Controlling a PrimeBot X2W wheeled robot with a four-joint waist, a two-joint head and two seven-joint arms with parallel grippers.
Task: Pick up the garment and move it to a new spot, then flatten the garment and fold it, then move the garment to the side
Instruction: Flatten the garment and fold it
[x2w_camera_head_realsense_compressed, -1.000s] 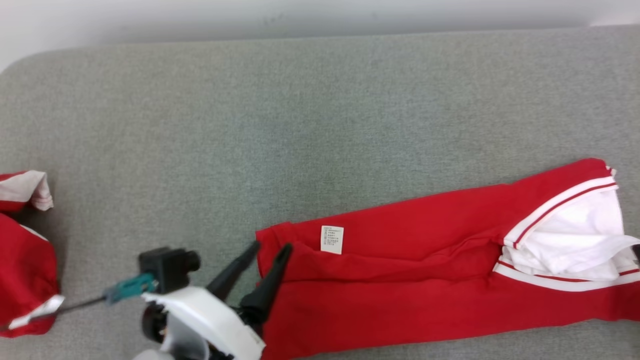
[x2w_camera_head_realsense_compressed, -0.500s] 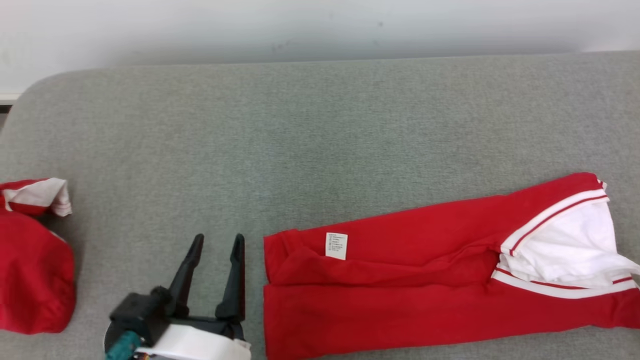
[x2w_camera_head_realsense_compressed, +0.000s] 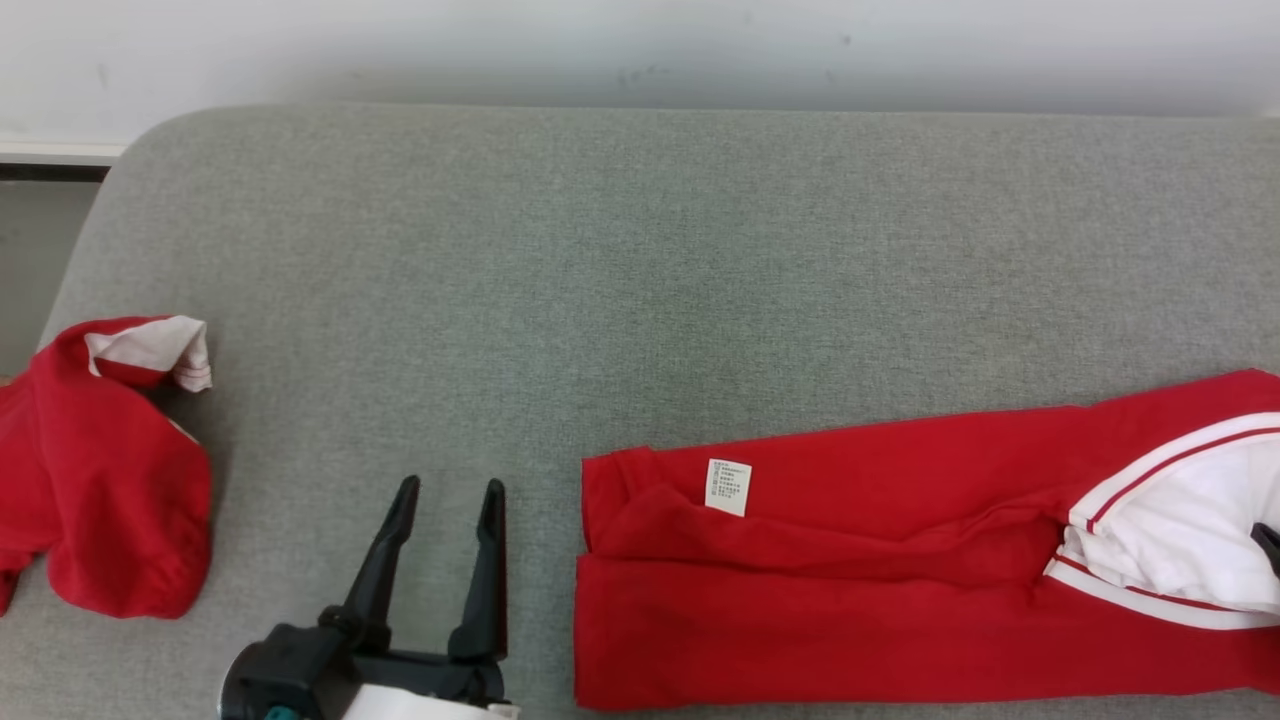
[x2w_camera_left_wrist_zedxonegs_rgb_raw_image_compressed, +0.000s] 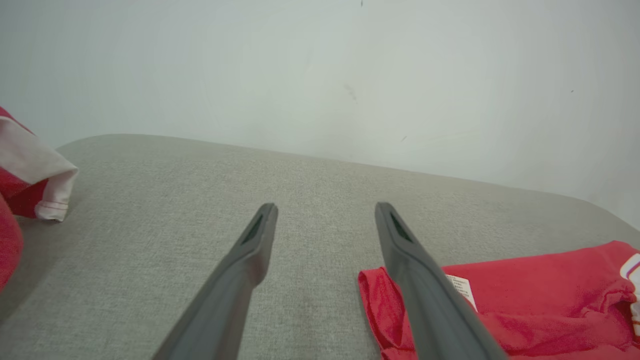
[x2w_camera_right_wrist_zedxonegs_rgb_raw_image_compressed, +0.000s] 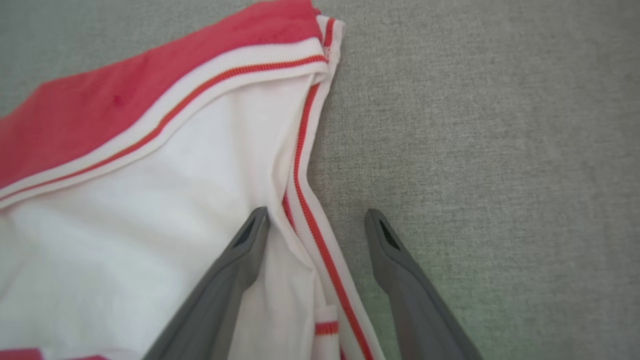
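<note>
Red garment (x2w_camera_head_realsense_compressed: 850, 560), lying as a long doubled band along the near right of the grey fabric-covered worktop (x2w_camera_head_realsense_compressed: 640, 260), its white care label (x2w_camera_head_realsense_compressed: 729, 487) near the left end. The left gripper (x2w_camera_head_realsense_compressed: 451, 487) stands just left of that end, fingers apart and empty. The right gripper (x2w_camera_right_wrist_zedxonegs_rgb_raw_image_compressed: 317, 213), fingers likewise apart, straddles the striped hem at the white panel (x2w_camera_right_wrist_zedxonegs_rgb_raw_image_compressed: 150, 200) without clamping it. The step in hand appears to be seizing the white-panel end with the right gripper alone. To do it well, the right gripper should take every layer at that end so the band keeps its straight edges. Count: two red garments, the second (x2w_camera_head_realsense_compressed: 110, 480) crumpled at the far left; one label; two grippers, two fingers each.
</note>
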